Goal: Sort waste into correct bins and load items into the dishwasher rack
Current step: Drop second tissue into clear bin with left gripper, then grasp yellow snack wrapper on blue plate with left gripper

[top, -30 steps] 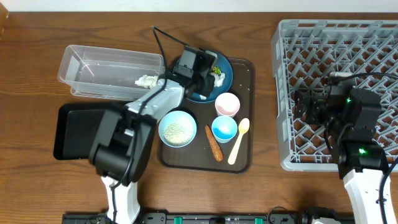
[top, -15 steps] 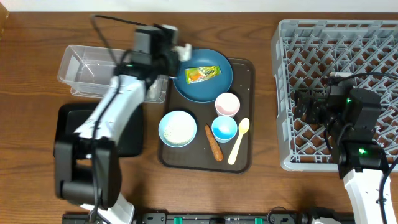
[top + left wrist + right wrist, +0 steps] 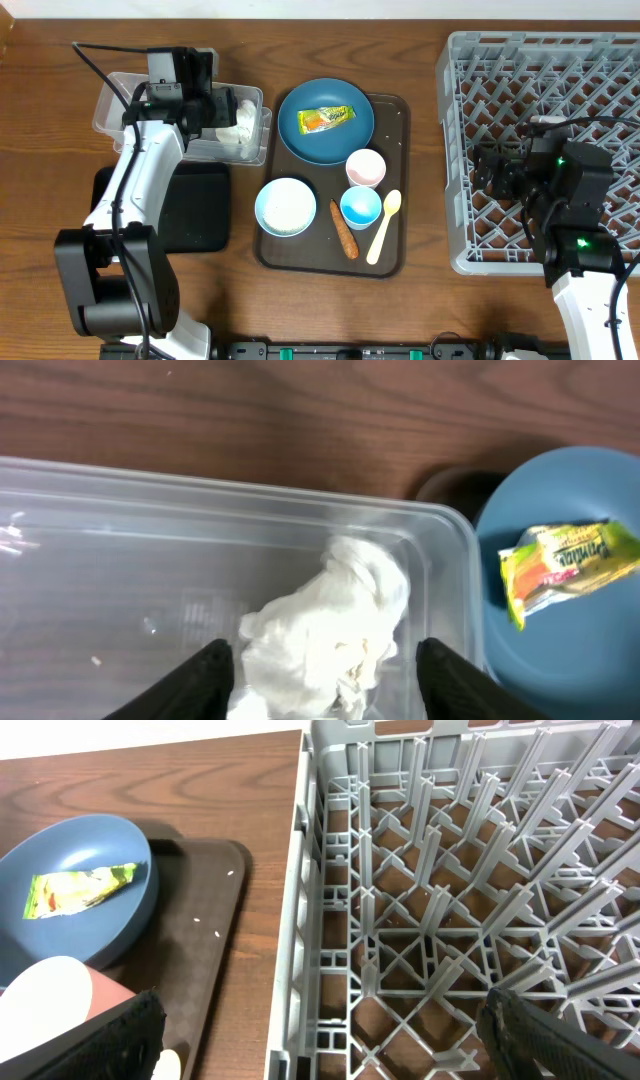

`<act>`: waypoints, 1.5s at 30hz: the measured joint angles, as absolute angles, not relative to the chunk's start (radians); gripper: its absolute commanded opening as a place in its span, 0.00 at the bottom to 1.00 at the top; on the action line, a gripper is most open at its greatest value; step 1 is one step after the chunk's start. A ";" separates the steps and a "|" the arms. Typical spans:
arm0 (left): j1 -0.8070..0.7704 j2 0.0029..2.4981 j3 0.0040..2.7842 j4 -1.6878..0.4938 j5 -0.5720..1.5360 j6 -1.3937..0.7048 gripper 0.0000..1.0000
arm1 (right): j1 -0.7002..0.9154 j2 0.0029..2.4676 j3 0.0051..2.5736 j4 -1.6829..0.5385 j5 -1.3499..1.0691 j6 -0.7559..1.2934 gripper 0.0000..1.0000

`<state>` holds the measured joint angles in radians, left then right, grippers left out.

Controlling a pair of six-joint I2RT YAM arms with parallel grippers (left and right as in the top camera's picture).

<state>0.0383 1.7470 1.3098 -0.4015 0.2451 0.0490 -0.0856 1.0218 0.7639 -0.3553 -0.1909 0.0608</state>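
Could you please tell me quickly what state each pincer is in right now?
Left pincer: open, above the tissue in the tub.
Right pincer: open, holding nothing.

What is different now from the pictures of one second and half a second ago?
The left gripper swung left from over the dark blue plate to the clear tub. Its fingers now stand open on either side of the crumpled tissue lying there. The wrapper on the plate is uncovered again. The right gripper over the rack did not move.
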 measured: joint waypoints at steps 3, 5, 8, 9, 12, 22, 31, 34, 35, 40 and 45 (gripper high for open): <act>0.038 1.747 1.310 -0.406 0.231 0.049 0.64 | -0.086 1.022 0.764 -0.355 -0.191 0.061 0.99; 0.038 1.747 1.310 -0.406 0.229 0.049 0.64 | -0.086 1.022 0.764 -0.355 -0.191 0.061 0.99; 0.033 1.747 1.310 -0.403 0.230 0.049 0.64 | -0.086 1.022 0.764 -0.355 -0.191 0.061 0.99; 0.027 1.747 1.310 -0.398 0.229 0.049 0.64 | -0.086 1.022 0.764 -0.355 -0.191 0.061 0.99; -0.008 1.747 1.310 -0.374 0.229 0.062 0.64 | -0.086 1.022 0.764 -0.355 -0.191 0.061 0.99; -0.218 1.747 1.310 -0.295 0.233 0.189 0.64 | -0.086 1.022 0.764 -0.355 -0.191 0.061 0.99; -0.337 1.827 1.310 -0.229 0.234 0.369 0.70 | -0.086 1.022 0.764 -0.355 -0.191 0.061 0.99; -0.360 1.885 1.310 -0.185 0.233 0.393 0.72 | -0.086 1.022 0.764 -0.355 -0.191 0.061 0.99; -0.366 1.895 1.310 -0.176 0.233 0.396 0.73 | -0.086 1.022 0.764 -0.355 -0.191 0.061 0.99; -0.387 1.954 1.310 -0.128 0.233 0.403 0.73 | -0.086 1.022 0.764 -0.362 -0.191 0.061 0.99; -0.388 2.002 1.310 -0.092 0.233 0.410 0.73 | -0.086 1.022 0.764 -0.363 -0.191 0.061 0.99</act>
<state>-0.3878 2.0018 1.3098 -0.0917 0.2329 0.4099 -0.0856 1.0218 0.7639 -0.3630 -0.1905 0.0612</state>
